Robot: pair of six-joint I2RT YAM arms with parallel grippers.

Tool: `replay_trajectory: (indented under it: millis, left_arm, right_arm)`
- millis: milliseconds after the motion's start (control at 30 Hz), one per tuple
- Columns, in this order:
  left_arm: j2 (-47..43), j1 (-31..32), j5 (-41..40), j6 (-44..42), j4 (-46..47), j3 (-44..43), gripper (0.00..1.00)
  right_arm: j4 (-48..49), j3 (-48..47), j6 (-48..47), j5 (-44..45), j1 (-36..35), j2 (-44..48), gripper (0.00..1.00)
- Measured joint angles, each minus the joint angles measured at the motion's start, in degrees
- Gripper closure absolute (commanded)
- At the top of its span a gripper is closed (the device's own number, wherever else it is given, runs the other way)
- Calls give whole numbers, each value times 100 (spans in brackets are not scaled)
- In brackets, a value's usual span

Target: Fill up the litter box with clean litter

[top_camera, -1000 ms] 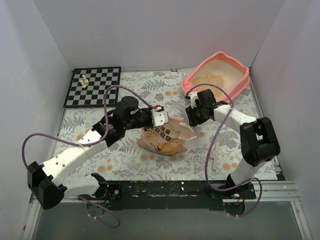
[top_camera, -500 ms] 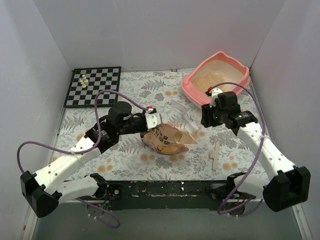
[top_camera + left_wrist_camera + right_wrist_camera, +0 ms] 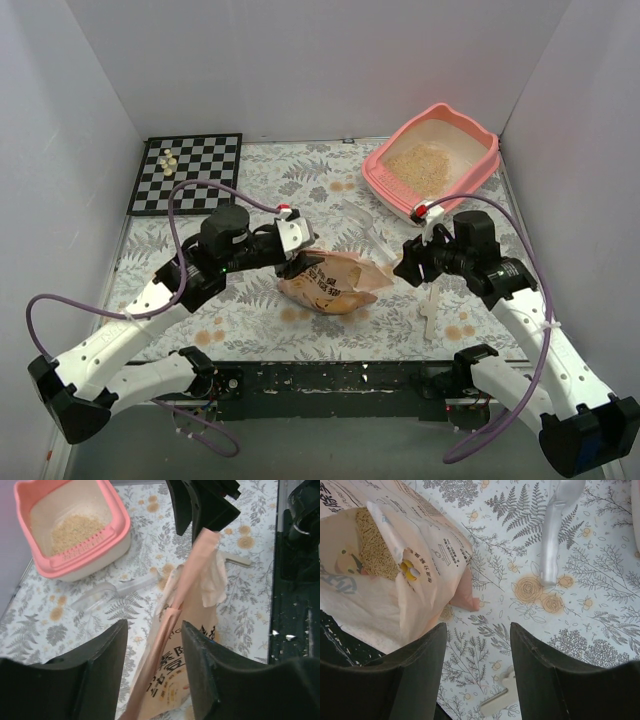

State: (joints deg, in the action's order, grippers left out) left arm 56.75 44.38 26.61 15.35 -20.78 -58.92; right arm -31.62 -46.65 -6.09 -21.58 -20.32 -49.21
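The pink litter box (image 3: 385,190) stands at the far right with a patch of clean litter (image 3: 420,163) on its pale floor; the left wrist view also has the litter box (image 3: 75,560) and clean litter (image 3: 75,529). An orange-peach bag (image 3: 335,283) lies slumped mid-table, with more granules inside its mouth (image 3: 372,550). My left gripper (image 3: 297,257) is open astride the bag's folded top edge (image 3: 172,630), not pinching it. My right gripper (image 3: 408,268) is open right of the bag, over bare cloth (image 3: 476,627).
A clear plastic scoop (image 3: 365,222) lies between the bag and the box. A small pale flat clip (image 3: 430,310) lies near the right arm. A chessboard (image 3: 190,172) with a few pieces is at the far left. Grey walls enclose the table.
My left gripper's jaws have parted from the bag's top edge, and the bag has sagged onto the table. My right arm has drawn back from the box toward the near right.
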Motion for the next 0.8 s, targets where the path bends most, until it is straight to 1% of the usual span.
replay_trajectory:
  millis: [100,167,300,433,567,800]
  left_arm:
    - [-284,-11,-114,-66,273,260,24]
    - [-688,-96,-184,-66,437,697,19]
    - [-1600,-566,-225,114,647,1521,14]
    - [-2168,-1003,-221,398,826,1954,14]
    - [-2122,-1246,-13,732,1104,2129,13]
    - [-1333,-1738,1064,1375,1670,2245,11]
  right_arm:
    - [-26,61,-170,-120,0,-17,39]
    - [-44,61,-251,-136,0,-4,39]
    - [-232,61,-376,-144,0,129,39]
    - [-435,57,-481,-179,0,466,39]
    - [-553,-46,-479,-262,0,584,39]
    - [-551,-96,-238,-605,0,645,39]
